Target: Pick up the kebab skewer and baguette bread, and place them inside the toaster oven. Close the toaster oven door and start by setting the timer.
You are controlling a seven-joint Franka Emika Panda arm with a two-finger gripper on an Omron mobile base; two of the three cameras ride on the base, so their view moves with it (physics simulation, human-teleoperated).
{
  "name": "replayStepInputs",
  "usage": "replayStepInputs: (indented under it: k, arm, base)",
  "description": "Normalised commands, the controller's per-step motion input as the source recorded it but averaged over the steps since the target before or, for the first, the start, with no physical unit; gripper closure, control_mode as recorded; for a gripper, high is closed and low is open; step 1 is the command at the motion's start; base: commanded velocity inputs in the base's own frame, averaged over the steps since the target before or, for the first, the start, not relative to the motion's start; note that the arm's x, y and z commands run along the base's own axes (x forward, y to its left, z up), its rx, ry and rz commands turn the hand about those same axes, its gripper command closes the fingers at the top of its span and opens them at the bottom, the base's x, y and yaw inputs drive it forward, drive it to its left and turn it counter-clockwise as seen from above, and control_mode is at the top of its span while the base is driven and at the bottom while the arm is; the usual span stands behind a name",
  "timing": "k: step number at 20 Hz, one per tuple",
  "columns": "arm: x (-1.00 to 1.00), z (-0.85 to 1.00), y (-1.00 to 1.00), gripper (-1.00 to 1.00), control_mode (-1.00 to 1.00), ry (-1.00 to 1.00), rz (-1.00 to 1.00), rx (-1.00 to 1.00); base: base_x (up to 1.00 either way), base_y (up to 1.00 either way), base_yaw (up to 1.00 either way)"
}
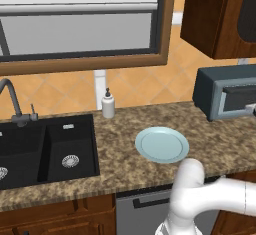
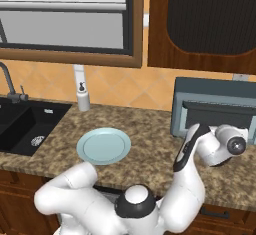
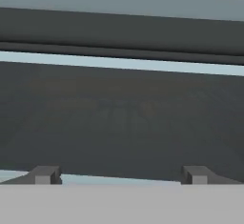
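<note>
1. The toaster oven (image 2: 215,110) stands at the back right of the bench (image 2: 150,149), against the wall.
2. Its door (image 3: 122,118) is shut; the handle bar (image 3: 122,63) runs along its top.
3. The hand (image 3: 122,175) is close to the door glass, fingers (image 3: 45,174) spread wide, holding nothing.
4. A pale blue plate (image 1: 162,144) lies near the front edge, mid-bench.

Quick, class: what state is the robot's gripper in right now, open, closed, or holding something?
Gripper: open, fingertips spread wide, holding nothing, right up against the toaster oven door.

Empty blue plate (image 1: 162,144) between sink (image 1: 45,146) and toaster oven.
</note>
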Motion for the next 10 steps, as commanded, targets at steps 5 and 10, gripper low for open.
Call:
replayStepInputs:
  k: [5, 10]
  arm:
    - [-0.39, 0.00, 0.16, -1.00, -1.00, 0.00, -0.01, 0.00]
    - [-0.44, 0.01, 0.49, -1.00, -1.00, 0.00, -0.04, 0.00]
  base:
    - [0.00, 0.00, 0.00]
    - [0.00, 0.00, 0.00]
